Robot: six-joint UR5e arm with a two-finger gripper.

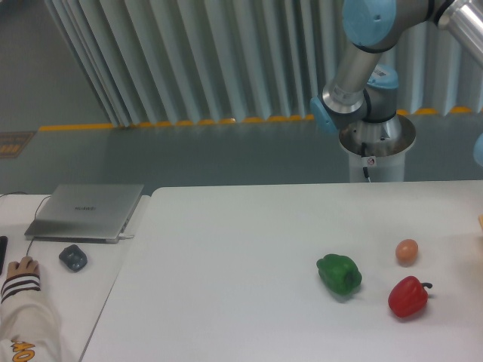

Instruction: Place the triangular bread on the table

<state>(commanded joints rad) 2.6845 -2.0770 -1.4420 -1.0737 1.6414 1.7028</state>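
The large white table [226, 264] fills the lower frame. Only a thin pale tan sliver [480, 222] shows at the right edge of the frame, above the table. It may be part of the triangular bread, but too little shows to tell. The robot arm [362, 68] rises from its base [375, 139] behind the table and runs out of the frame at the top right. Its gripper is out of view.
A green bell pepper [339, 274], a red bell pepper [408, 296] and a small tan egg [407, 251] lie on the table's right part. On the smaller desk at left are a closed laptop [87, 211], a grey mouse [73, 258] and a person's hand [20, 268].
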